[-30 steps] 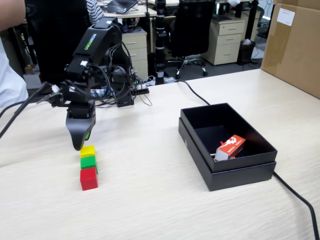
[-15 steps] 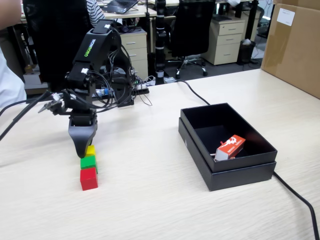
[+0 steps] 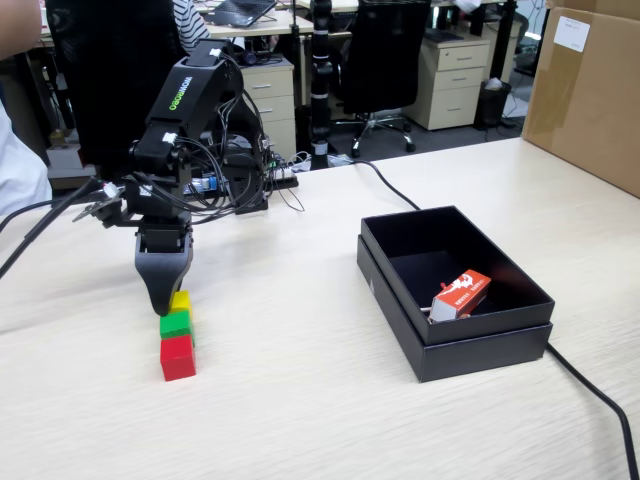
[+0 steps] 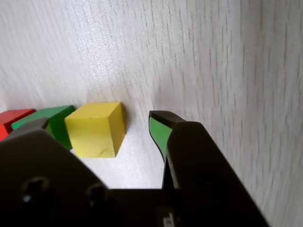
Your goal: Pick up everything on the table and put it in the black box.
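The gripper (image 3: 166,297) points straight down at the worktop (image 3: 300,400), its jaws spread apart with the yellow cube (image 4: 95,128) lying between them in the wrist view: one green-padded fingertip (image 4: 159,130) stands just beside the cube at its 3 o'clock, clear of it, and the other jaw's tip shows at about 9 o'clock, in front of the green cube (image 4: 47,122). In the fixed view the black gripper hides part of the yellow cube (image 3: 180,300), and whether its tips touch the worktop cannot be told. The three cubes sit in a tight row on the pale wood-grain surface, the green cube (image 3: 176,324) just at 6 o'clock of the yellow one and the red cube (image 3: 177,357) again at 6 o'clock of the green. Well apart, at about 3 o'clock of the row, stands the black box (image 3: 455,345), open, with an orange-red and white carton (image 3: 461,295) lying inside it. A black cable (image 3: 590,390) runs past the box's near corner.
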Controlling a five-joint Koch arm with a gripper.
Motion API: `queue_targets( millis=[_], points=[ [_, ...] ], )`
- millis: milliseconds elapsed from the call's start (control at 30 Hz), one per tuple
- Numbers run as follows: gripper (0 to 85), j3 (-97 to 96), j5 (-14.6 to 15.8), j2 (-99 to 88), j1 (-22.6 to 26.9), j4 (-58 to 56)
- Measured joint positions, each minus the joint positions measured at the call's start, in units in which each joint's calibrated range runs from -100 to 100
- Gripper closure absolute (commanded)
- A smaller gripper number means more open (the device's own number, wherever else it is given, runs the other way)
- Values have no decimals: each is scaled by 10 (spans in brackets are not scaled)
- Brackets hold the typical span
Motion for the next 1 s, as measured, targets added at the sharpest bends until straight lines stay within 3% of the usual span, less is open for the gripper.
queue_targets(
  millis=[1000],
  points=[
    [382,-67,5,-52,-4,-5]
  ],
)
